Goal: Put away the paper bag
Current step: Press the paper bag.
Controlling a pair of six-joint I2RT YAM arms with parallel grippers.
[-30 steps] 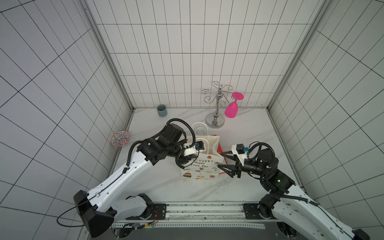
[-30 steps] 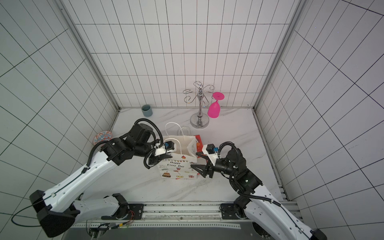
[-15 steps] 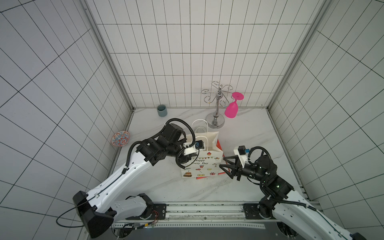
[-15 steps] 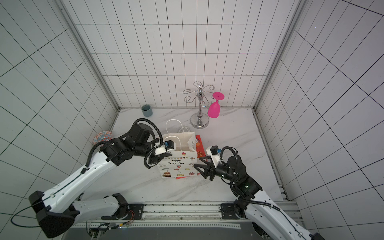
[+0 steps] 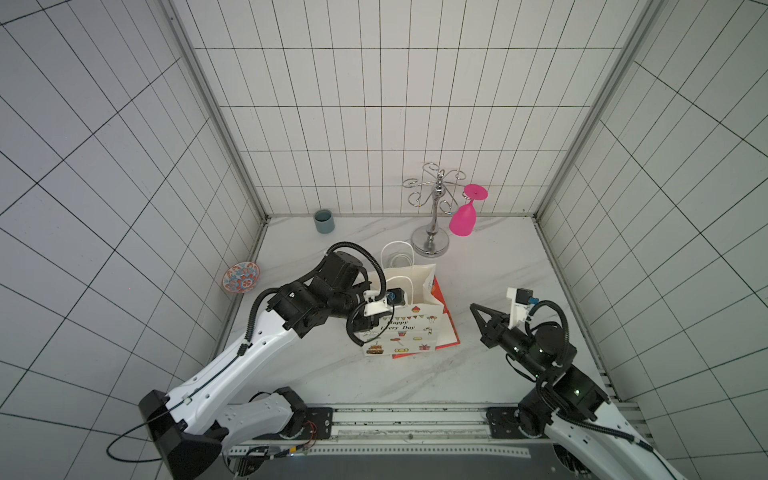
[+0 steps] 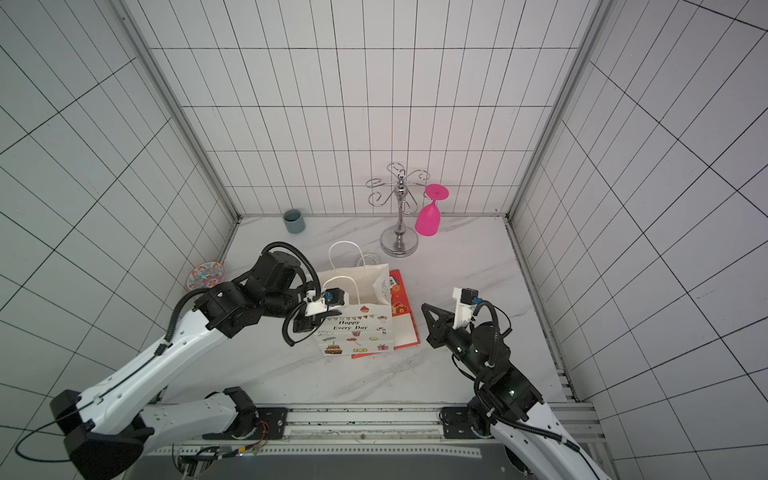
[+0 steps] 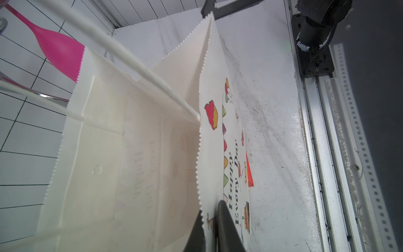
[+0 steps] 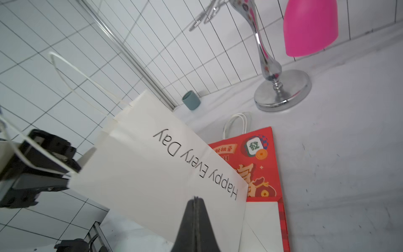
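Observation:
The white paper bag (image 5: 401, 332) (image 6: 357, 332) printed "Happy Every Day" stands upright and open at mid-table. My left gripper (image 5: 371, 321) (image 6: 308, 322) (image 7: 210, 215) is shut on the top rim of its front wall, at the left corner, one finger inside and one outside. The bag's inside (image 7: 139, 152) looks empty, and its cord handles stick up. My right gripper (image 5: 474, 309) (image 6: 424, 308) (image 8: 196, 199) is shut on nothing. It hovers to the right of the bag (image 8: 152, 170), pointing at its side without touching it.
A red paper bag (image 5: 451, 332) (image 8: 257, 170) lies flat beneath and right of the white one. Behind stand a chrome glass rack (image 5: 430, 245) with a pink glass (image 5: 462, 220) hanging, a grey cup (image 5: 324, 221), and a patterned bowl (image 5: 241, 277) at the left wall.
My right gripper has closed from wide open and drawn back slightly to the right of the bag. The left gripper has tightened on the rim.

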